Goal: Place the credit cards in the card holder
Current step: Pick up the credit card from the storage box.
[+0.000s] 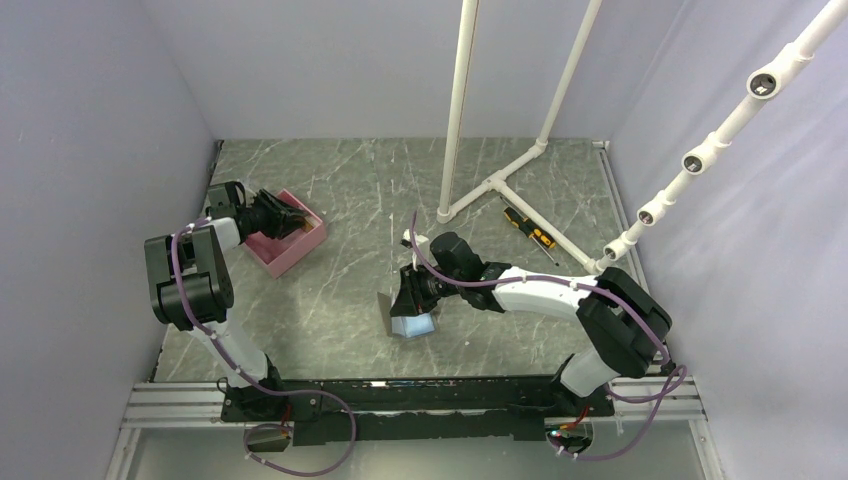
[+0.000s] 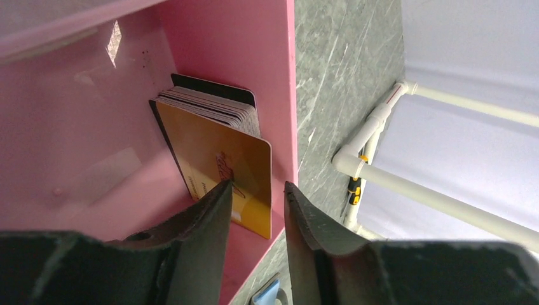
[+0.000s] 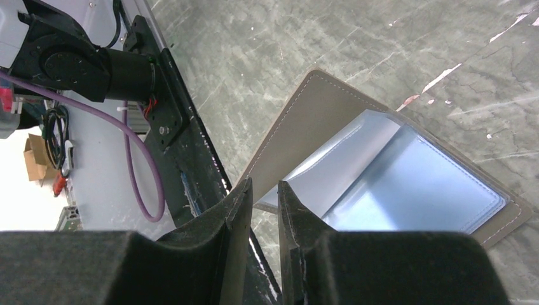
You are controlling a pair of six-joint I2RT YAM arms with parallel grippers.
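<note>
A stack of credit cards stands on edge in the pink box [image 2: 229, 38], with an orange card [image 2: 216, 159] in front and black ones [image 2: 213, 90] behind. My left gripper [image 2: 255, 185] is open inside the box, its jaws either side of the orange card's free edge, not closed on it; in the top view it [image 1: 278, 215] reaches into the box [image 1: 300, 248]. The grey card holder [image 3: 318, 121] lies open with its light blue lining [image 3: 419, 190] showing and its near flap tilted up. My right gripper [image 3: 264, 184] hangs at that flap's corner, narrowly open, holding nothing; it also shows in the top view [image 1: 412, 290], above the holder [image 1: 413, 323].
A white pipe frame [image 1: 500, 180] stands at the back, with a yellow-and-black screwdriver [image 1: 528, 230] beside it. The black base rail [image 3: 171, 127] runs close in front of the holder. Grey walls close in the table on three sides.
</note>
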